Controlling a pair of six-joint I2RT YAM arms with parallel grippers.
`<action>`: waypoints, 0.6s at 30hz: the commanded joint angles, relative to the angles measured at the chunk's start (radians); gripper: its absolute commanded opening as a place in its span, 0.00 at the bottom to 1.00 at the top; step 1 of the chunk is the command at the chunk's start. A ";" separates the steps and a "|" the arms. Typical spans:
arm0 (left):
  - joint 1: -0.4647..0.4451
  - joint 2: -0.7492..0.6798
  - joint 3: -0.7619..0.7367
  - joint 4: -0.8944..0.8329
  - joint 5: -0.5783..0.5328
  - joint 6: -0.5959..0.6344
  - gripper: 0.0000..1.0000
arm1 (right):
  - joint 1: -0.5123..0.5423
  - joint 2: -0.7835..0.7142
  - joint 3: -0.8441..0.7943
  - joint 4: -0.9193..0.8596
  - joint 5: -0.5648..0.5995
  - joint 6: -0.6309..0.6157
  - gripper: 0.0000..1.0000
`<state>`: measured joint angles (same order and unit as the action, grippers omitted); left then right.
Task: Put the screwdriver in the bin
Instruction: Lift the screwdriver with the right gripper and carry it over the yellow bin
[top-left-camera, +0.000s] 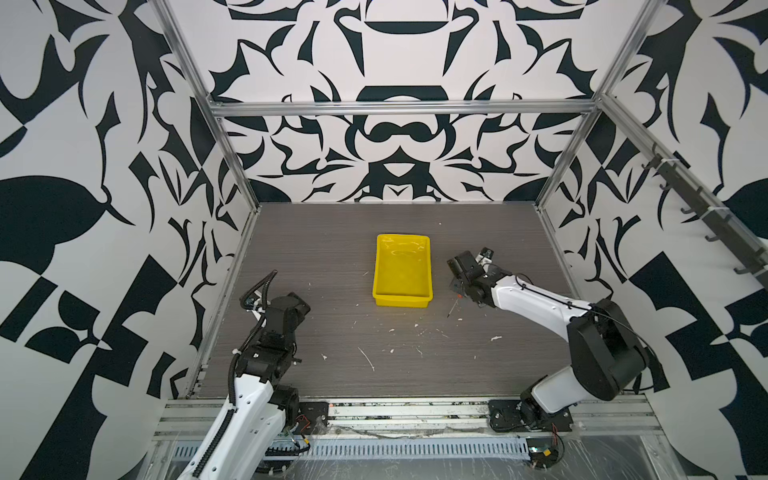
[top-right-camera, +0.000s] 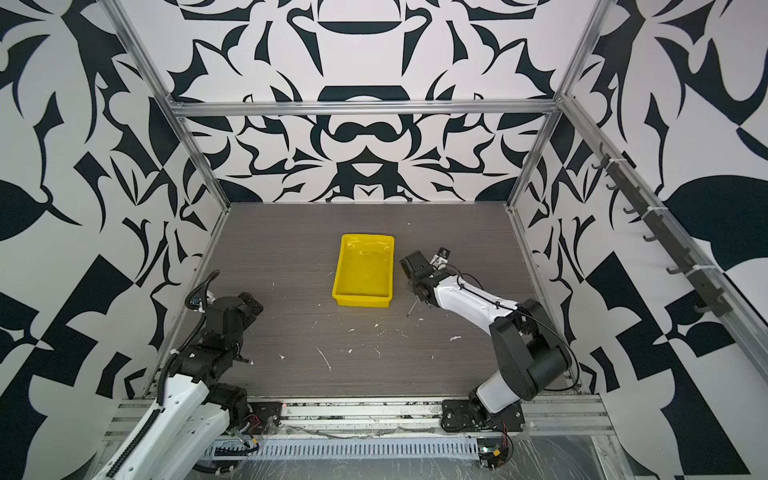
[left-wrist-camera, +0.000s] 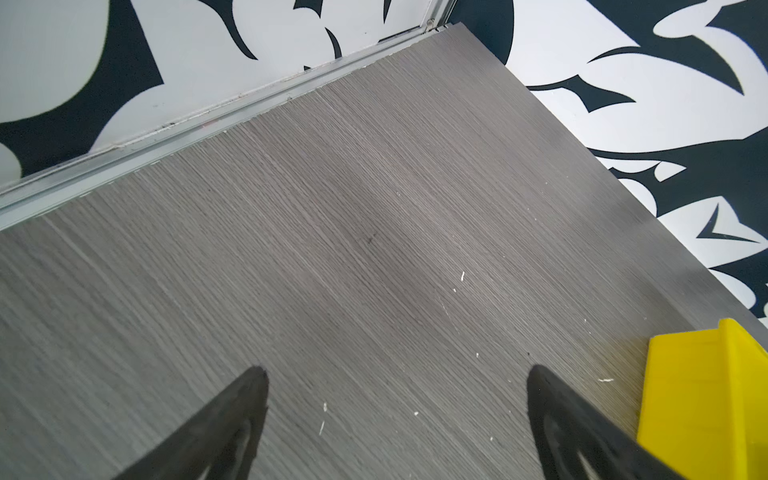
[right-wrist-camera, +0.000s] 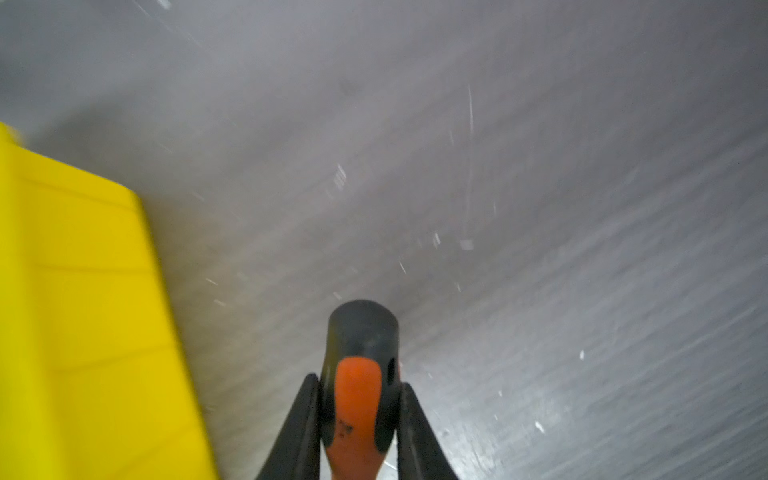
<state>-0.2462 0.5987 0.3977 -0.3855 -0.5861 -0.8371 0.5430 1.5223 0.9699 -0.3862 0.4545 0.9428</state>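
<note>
Your left gripper (left-wrist-camera: 397, 374) hung over bare table (left-wrist-camera: 374, 249), jaws wide apart, holding nothing, well left of the bin (top-left-camera: 401, 300). The bin sat mid-table and looked empty in both top views, with only glare on its glossy floor. Just right of it, your right gripper (right-wrist-camera: 359, 380) was clamped on the screwdriver (right-wrist-camera: 357, 399) at the orange handle, black cap poking out past the fingertips. In a top view the thin shaft (top-left-camera: 452, 309) slanted down toward the table near the bin's front right corner; I couldn't tell whether the tip touched.

Progress, by my read: the grasp was done, but the lift, the carry over the rim and the release were all left. The screwdriver was not yet in the bin.

Writing: small dark marks on the orange handle, too blurred to read. No brand or label showed on the bin.
</note>
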 joint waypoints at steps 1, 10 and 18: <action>0.004 -0.001 -0.008 0.002 -0.003 -0.003 1.00 | 0.060 -0.049 0.119 -0.016 0.152 -0.123 0.09; 0.003 -0.006 -0.007 -0.007 -0.002 -0.005 1.00 | 0.170 0.156 0.373 0.035 0.129 -0.187 0.11; 0.002 0.014 -0.009 0.019 -0.008 0.006 1.00 | 0.187 0.490 0.708 -0.114 0.023 -0.171 0.11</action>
<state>-0.2462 0.6060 0.3977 -0.3775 -0.5827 -0.8322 0.7284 1.9598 1.5730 -0.4164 0.5102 0.7780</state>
